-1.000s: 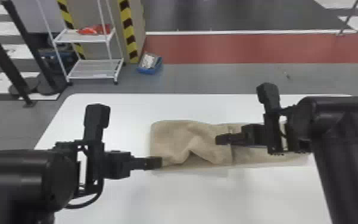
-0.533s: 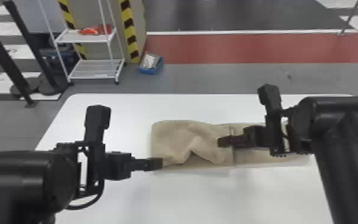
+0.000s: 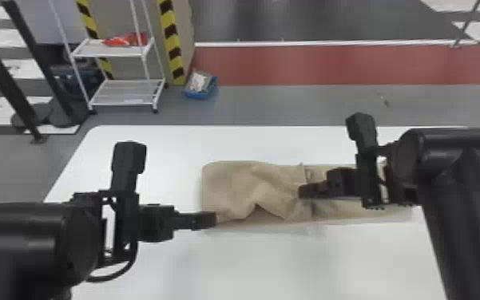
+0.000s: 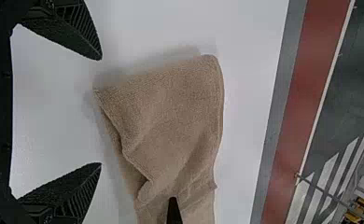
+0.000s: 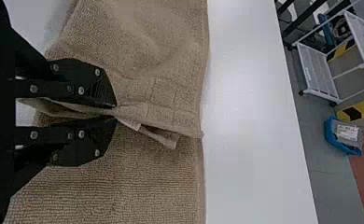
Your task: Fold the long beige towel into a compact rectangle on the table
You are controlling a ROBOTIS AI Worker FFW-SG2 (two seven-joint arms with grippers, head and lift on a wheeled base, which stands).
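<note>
"Head view, from the left. How did the left tool [image 4: 100, 111] stand?"

"Its fingers were apart with nothing between them, just beside the near corner of the beige towel [image 3: 231, 191]. Contact with the cloth could not be told."

"And the towel's lie?"

"On the table [image 3: 250, 263], long axis running left to right. Its left part was doubled over, with a raised ripple along the near side. The left tool was the nearer of the two to that folded end."

"Next, the right tool [image 5: 116, 112]?"

"Together, clamped on a pinch of the upper layer's end, about midway along the towel. From that grip the folded part lay to the left; the lower layer ran on to the right, under the arm."

"Your finding on the step?"

"In my judgement, a first fold was being laid and squared, with further folding outstanding. The next move called for settling that end flat, then releasing it. Since the doubled part lay wholly left of the right tool, a pull rightward would probably have eased the ripple, whereas a lift at release might have dragged the layer askew."
</note>
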